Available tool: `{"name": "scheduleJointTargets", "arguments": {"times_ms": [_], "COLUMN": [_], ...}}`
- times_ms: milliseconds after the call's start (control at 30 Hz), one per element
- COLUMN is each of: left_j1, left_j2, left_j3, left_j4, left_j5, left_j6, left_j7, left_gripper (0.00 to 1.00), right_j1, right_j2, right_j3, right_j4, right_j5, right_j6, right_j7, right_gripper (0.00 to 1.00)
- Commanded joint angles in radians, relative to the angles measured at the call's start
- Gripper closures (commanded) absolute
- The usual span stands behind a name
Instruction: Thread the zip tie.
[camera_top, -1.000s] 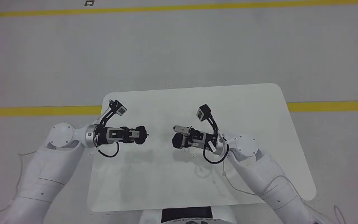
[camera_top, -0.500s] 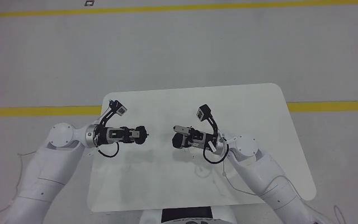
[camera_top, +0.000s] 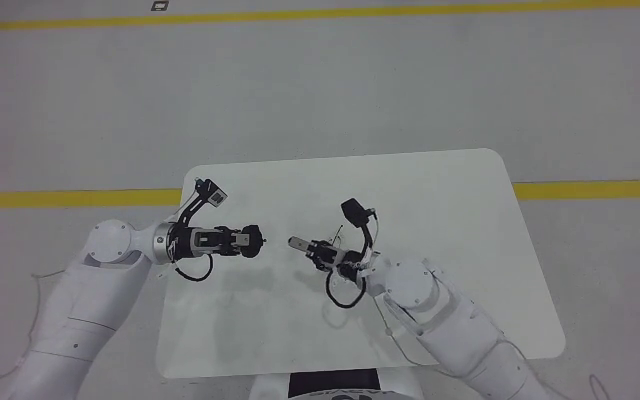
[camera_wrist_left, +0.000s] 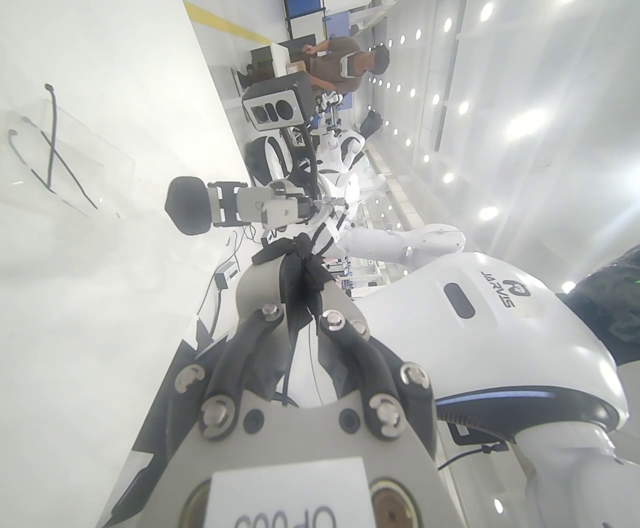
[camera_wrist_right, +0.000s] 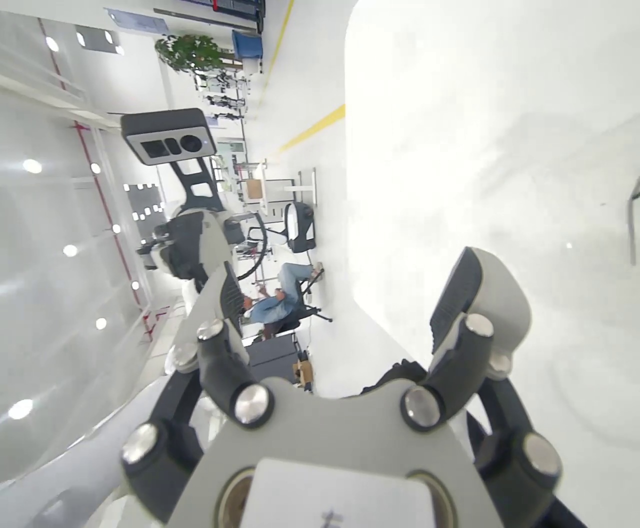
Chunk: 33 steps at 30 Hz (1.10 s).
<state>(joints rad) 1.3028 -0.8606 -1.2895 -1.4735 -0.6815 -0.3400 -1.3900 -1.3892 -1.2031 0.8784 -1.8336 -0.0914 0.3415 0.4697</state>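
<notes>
My left gripper (camera_wrist_left: 296, 270) is shut on a black zip tie (camera_wrist_left: 300, 247), whose bunched end sticks out past the fingertips. In the top view the left gripper (camera_top: 254, 239) hovers over the left middle of the white table (camera_top: 450, 200), pointing at the right gripper (camera_top: 299, 243) a short gap away. My right gripper (camera_wrist_right: 345, 280) stands open with its two ribbed pads wide apart and nothing between them. The right gripper (camera_wrist_left: 189, 205) also faces the left wrist camera, just beyond the held tie.
Two loose black zip ties (camera_wrist_left: 52, 145) lie crossed on a clear plastic sheet (camera_wrist_left: 100, 150) on the table, past the grippers. Bare tabletop surrounds both arms. The table's rounded edge (camera_wrist_right: 350, 280) lies well away from the right gripper.
The right arm has swung left and turned its wrist, bringing its gripper closer to the left one. The left arm has kept still with the tie.
</notes>
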Motion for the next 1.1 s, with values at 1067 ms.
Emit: {"name": "scheduleJointTargets", "arguments": {"times_ms": [1067], "left_j1": [0.0], "left_j2": [0.0], "left_j3": [0.0], "left_j4": [0.0], "left_j5": [0.0], "left_j6": [0.0], "left_j7": [0.0], "left_gripper": [1.0], "right_j1": [-0.116], "right_j2": [-0.177], "right_j3": [0.156], "right_j4": [-0.03], "right_j5": [-0.757], "right_j6": [-0.002], "right_j7": [0.305], "right_gripper": [0.0]}}
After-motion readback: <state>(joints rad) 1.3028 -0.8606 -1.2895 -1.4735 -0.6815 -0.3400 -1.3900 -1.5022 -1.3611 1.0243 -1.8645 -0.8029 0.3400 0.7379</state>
